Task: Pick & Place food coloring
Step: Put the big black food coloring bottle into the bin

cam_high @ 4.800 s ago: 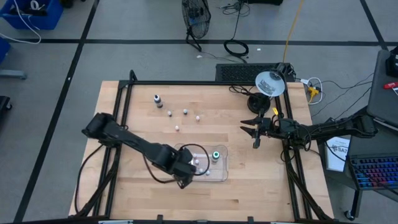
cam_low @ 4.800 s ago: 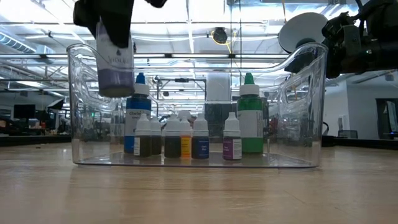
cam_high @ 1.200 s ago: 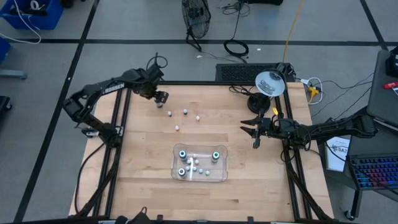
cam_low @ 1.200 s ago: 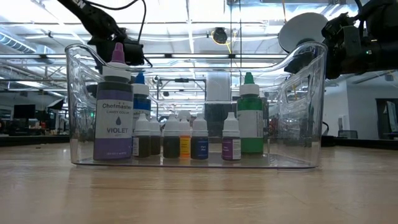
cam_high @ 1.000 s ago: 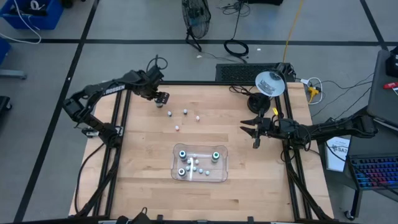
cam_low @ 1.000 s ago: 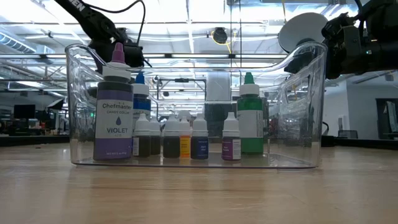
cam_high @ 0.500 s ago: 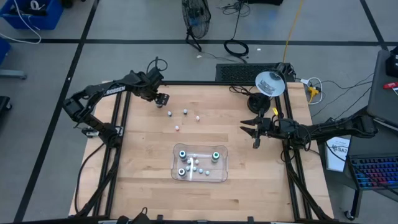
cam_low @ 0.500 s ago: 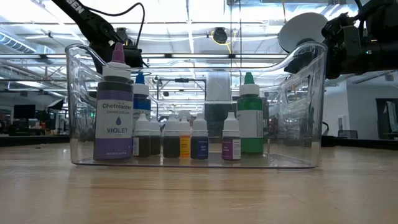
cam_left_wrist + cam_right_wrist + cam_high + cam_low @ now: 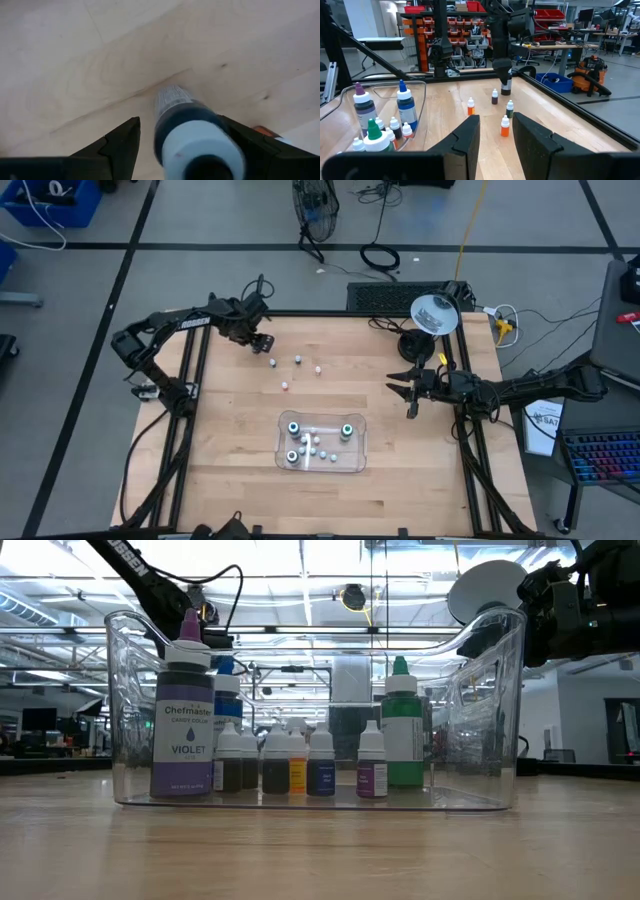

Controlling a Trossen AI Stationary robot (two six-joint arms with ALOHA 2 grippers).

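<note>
High view: four small bottles (image 9: 297, 361) loose (tray (image 9: 352, 462) apart).

1. Across the near half of the table (image 9: 230, 480), we see bare wood on every side of the tray (image 9: 356, 462).
2. Inside the tray, bottles (image 9: 290, 762) fill only part of the floor, with open room between them and at the right side.
3. Four small bottles (image 9: 297, 361) stand scattered toward the far left, with gaps between them.
4. The left arm (image 9: 175, 323) hangs over the far-left corner.
5. A lamp (image 9: 433, 314) blocks the far-right corner.
</note>
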